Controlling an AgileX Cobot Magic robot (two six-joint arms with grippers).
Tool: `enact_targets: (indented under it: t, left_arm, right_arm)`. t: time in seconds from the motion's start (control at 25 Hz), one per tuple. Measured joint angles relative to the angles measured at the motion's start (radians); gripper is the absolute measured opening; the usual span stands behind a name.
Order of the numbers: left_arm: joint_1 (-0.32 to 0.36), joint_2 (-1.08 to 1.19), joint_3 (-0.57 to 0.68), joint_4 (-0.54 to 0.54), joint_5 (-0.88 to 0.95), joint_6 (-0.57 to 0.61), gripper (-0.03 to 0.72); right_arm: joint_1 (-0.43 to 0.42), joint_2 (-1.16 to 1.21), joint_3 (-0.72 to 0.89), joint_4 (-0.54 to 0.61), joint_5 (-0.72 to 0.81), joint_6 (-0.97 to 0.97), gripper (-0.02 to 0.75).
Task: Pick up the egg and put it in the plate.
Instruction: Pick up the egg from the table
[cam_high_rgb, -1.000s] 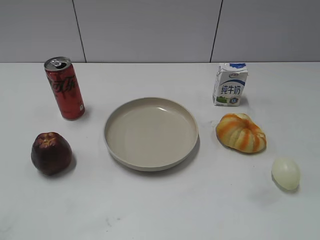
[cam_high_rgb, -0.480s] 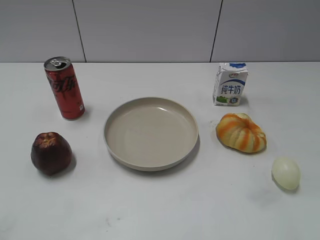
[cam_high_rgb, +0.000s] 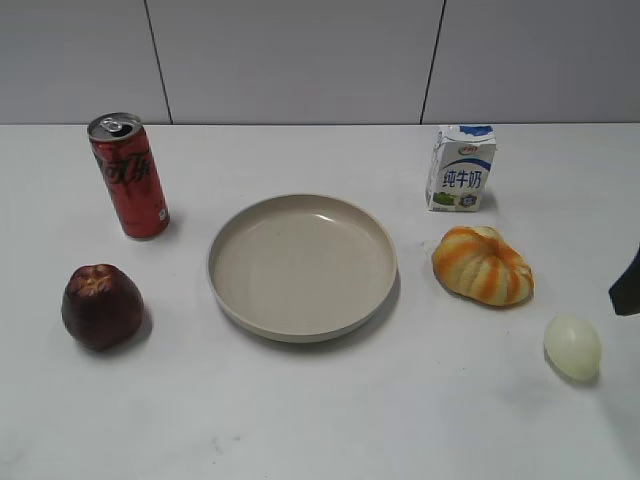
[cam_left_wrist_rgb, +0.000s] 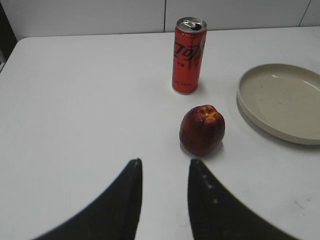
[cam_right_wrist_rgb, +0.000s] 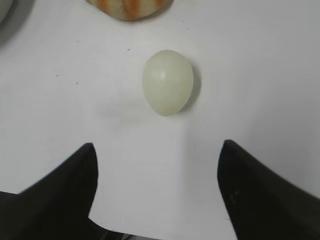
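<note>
Objects on the table (cam_high_rgb: 300, 420) lie exactly as they did half a second ago; the one change is a dark sliver of the right arm (cam_high_rgb: 627, 285) that has come in at the right edge of the exterior view, above and just right of the egg (cam_high_rgb: 572, 347).

From the left: the apple (cam_high_rgb: 102, 306) sits near the front, the can (cam_high_rgb: 129, 176) stands upright behind it, and the plate (cam_high_rgb: 302, 266) lies in the middle with nothing in it. The carton (cam_high_rgb: 461, 168) stands at the back right, the pumpkin (cam_high_rgb: 482, 264) rests in front of it, and the egg lies at the front right, near the pumpkin but apart from it and well apart from the plate.

The left gripper (cam_left_wrist_rgb: 164, 170) hangs high over bare table, its jaws a narrow gap apart and holding nothing, with the apple (cam_left_wrist_rgb: 202, 129) just ahead and slightly right, the can (cam_left_wrist_rgb: 188, 55) beyond, and the plate (cam_left_wrist_rgb: 280, 107) off to the right.

The right gripper (cam_right_wrist_rgb: 157, 167) looks down with its jaws spread wide and holding nothing; the egg (cam_right_wrist_rgb: 167, 82) lies ahead of the fingertips, roughly centred between them, not touched. The pumpkin (cam_right_wrist_rgb: 131, 7) shows at the top edge.

Bare table runs between the egg and the plate in front of the pumpkin.
</note>
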Motion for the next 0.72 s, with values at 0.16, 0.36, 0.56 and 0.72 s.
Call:
enact_targets:
  t: [0.16,0.36,0.56,0.72]
  left_arm:
    - [0.000,0.000,0.000,0.000,0.000,0.000,0.231]
    - [0.000,0.000,0.000,0.000,0.000,0.000,0.231]
    - [0.000,0.000,0.000,0.000,0.000,0.000,0.231]
    - [0.000,0.000,0.000,0.000,0.000,0.000,0.231]
  right_arm:
    - [0.000,0.159,-0.041,0.001,-0.018,-0.009,0.587]
    - [0.021,0.308,-0.043,-0.018,-0.082,-0.011,0.587]
    - [0.112,0.397,-0.051,-0.094,-0.164,0.035,0.587]
    - [0.139,0.429,-0.068,-0.195,-0.207,0.145,0.587]
